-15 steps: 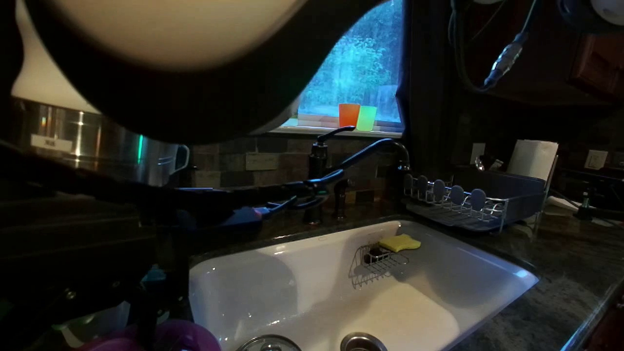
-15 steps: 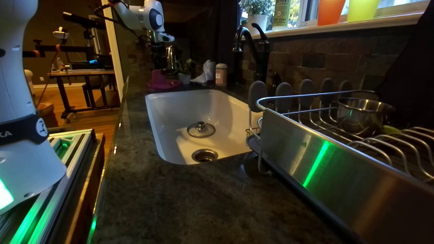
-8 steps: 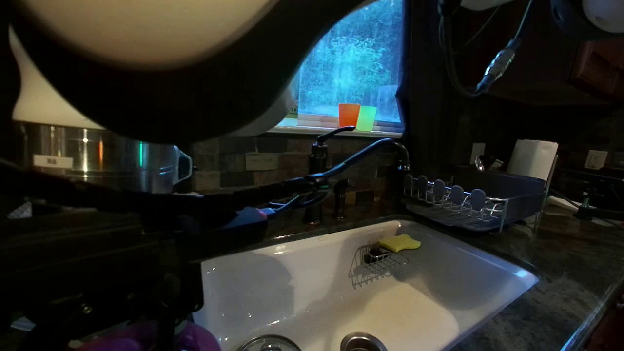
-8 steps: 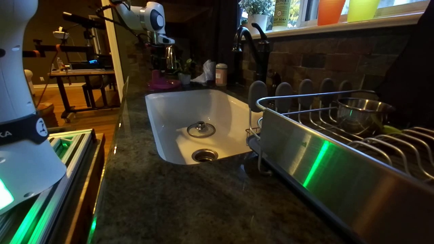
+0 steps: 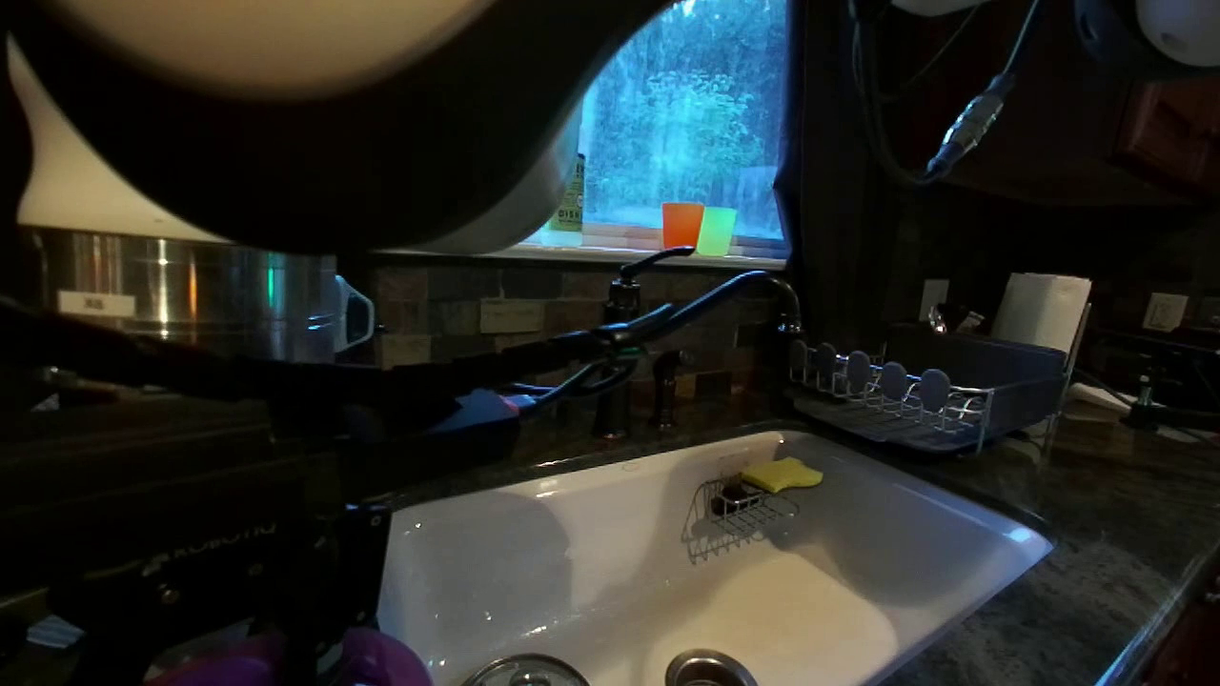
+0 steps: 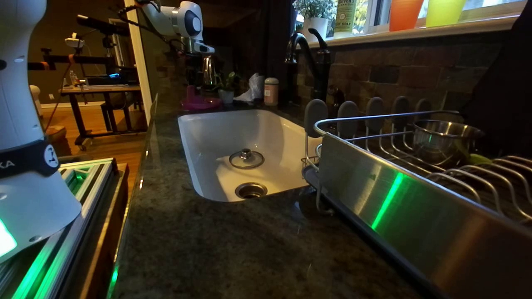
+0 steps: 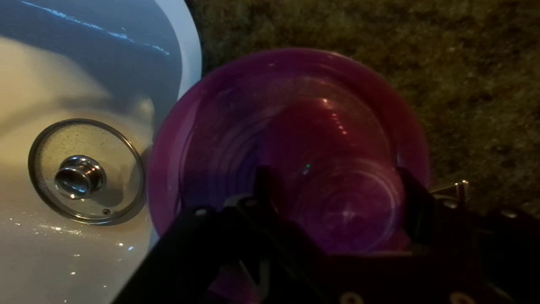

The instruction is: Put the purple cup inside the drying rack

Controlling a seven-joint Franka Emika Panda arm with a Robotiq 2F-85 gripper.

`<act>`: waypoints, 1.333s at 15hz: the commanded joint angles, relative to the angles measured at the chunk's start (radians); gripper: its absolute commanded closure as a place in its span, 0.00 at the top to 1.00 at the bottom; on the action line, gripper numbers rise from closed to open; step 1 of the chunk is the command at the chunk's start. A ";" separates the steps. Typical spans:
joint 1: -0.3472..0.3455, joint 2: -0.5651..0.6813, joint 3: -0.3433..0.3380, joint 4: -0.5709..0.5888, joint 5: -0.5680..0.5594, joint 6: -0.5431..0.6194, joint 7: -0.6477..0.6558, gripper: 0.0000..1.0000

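The purple cup (image 7: 350, 202) stands upside down on a magenta-purple plate (image 7: 291, 63) beside the sink, its round base facing the camera in the wrist view. My gripper (image 7: 333, 175) reaches down over it, with one dark finger on each side, shut on the cup. Those fingers are dark, so their exact contact is hard to see. In an exterior view the cup (image 6: 191, 93) shows under the hand at the far end of the counter. At the sink's opposite end is the drying rack (image 6: 374, 178), a wire rack with a metal side panel, also seen as the rack (image 5: 1025, 381).
The white sink (image 5: 477, 534) lies between cup and rack, with a glass lid (image 6: 246, 158) in it. A black faucet (image 6: 318, 70) rises behind. A steel bowl (image 6: 440, 143) sits in the rack. A potted plant (image 6: 226, 95) and a bottle (image 6: 271, 91) stand near the plate.
The arm's large link has moved up and left in an exterior view, and the hand has shifted slightly over the cup. The fingers have closed in around the cup.
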 commanded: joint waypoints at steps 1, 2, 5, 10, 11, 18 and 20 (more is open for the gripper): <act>0.018 -0.003 -0.001 0.033 -0.026 -0.052 0.007 0.45; 0.032 -0.032 -0.005 0.011 -0.044 -0.054 0.015 0.45; 0.065 -0.135 -0.021 -0.071 -0.092 -0.056 0.077 0.45; 0.098 -0.383 -0.054 -0.272 -0.221 -0.108 0.356 0.45; 0.093 -0.434 -0.048 -0.316 -0.250 -0.123 0.413 0.45; 0.008 -0.557 0.073 -0.349 -0.318 -0.236 0.559 0.70; -0.003 -0.544 0.079 -0.343 -0.318 -0.236 0.555 0.70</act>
